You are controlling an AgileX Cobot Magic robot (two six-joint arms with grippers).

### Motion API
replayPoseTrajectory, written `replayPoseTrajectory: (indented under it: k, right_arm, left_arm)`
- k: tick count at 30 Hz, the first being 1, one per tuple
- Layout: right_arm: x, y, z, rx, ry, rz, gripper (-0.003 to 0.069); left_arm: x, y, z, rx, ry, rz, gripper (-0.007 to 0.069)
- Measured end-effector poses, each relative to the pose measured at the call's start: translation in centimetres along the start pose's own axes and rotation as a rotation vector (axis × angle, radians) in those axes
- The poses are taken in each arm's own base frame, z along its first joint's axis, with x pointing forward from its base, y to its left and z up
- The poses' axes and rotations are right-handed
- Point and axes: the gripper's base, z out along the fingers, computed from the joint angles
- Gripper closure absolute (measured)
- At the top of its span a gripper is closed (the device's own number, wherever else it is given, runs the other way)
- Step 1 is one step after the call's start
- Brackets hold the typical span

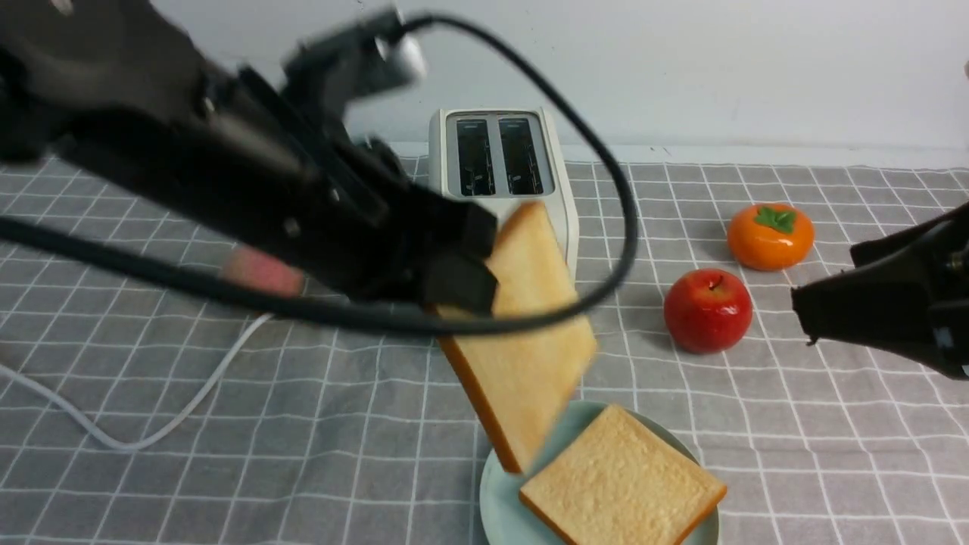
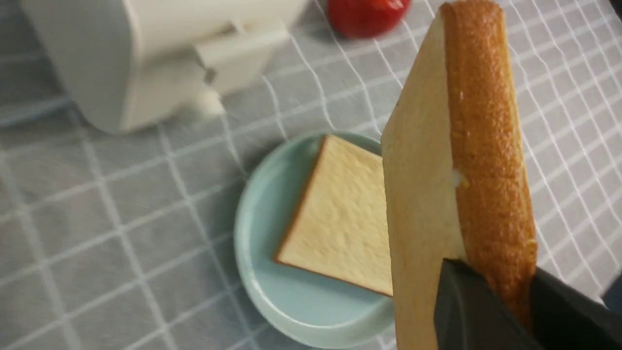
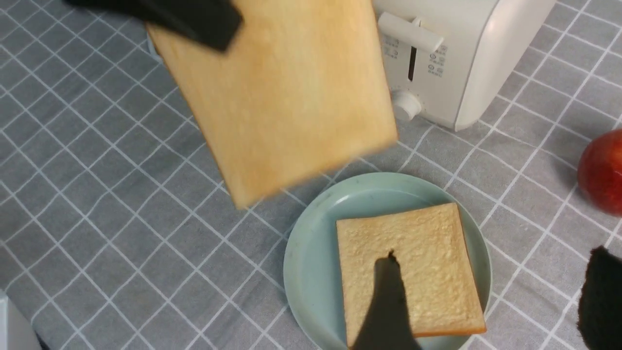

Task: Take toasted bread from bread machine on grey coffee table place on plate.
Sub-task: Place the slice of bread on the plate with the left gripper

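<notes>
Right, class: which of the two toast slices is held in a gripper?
The slice tilted in the air in the left gripper's jaws; the other lies flat on the plate.

In front of me, one toast slice (image 1: 624, 481) lies flat on the plate (image 1: 500, 499), which stands on the grey coffee table (image 1: 363, 454). A second slice (image 1: 522, 333) is above the table, between my left fingertips, partly over the plate's left side. Behind the plate, and a little to its left, stands the bread machine (image 1: 560, 204). Right of the machine sits an apple (image 1: 708, 310); behind the apple, farther right, is a persimmon (image 1: 771, 236). The cord (image 1: 174, 420) lies on the table, left of the plate.
</notes>
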Motion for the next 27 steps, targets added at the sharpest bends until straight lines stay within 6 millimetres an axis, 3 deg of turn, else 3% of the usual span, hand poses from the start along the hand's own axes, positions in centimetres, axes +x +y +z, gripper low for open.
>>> replayPoseTrajectory:
  k: [2,6,15,24,27]
  right_arm:
    - [0.1,0.1,-0.1,-0.003,0.003,-0.002,0.0164]
    - [0.2,0.2,-0.2,-0.01,0.018,-0.002,0.0164]
    - [0.4,0.3,-0.2,-0.022,0.041,-0.002,0.0164]
    - [0.5,0.3,-0.2,-0.025,0.047,-0.002,0.0164]
    - [0.5,0.3,-0.2,-0.028,0.05,-0.002,0.0164]
  left_arm:
    - [1.8,0.9,2.9,0.15,0.038,-0.016,0.0561]
    - [3.4,2.4,6.4,0.308,-0.005,-0.045,0.0561]
    - [4.6,7.3,12.4,0.21,-0.027,-0.366,0.0561]
    - [5.6,8.3,14.0,0.215,0.047,-0.438,0.0559]
    - [5.7,8.4,14.0,0.206,0.051,-0.444,0.0515]
